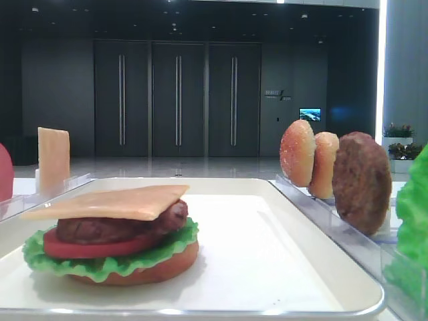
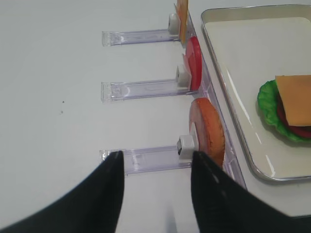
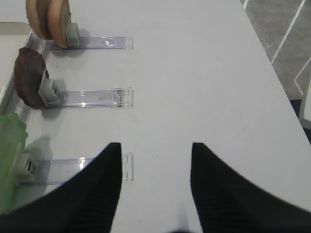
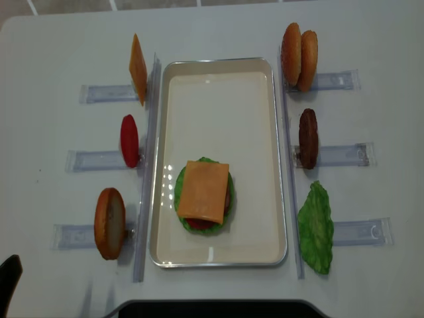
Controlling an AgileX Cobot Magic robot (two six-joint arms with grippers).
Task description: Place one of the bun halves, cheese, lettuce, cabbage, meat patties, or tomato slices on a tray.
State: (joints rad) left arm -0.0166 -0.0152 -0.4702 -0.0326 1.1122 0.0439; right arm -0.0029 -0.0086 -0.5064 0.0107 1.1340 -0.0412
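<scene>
The matte white table (image 4: 218,30) stands in a dark hall with tall doors (image 1: 177,100). The glossy-rimmed cream tray (image 4: 218,99) carries a smooth square cheese (image 4: 203,191) slice atop a stack of patty, tomato, ruffled lettuce and bun. Left hand (image 2: 155,167) and right hand (image 3: 156,158) are both spread, empty.

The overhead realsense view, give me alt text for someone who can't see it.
A cream tray holds a half-built burger topped with a cheese slice, over lettuce and tomato. Left of the tray, clear racks hold upright cheese, tomato and a bun half; on the right are two bun halves, a patty and lettuce.
</scene>
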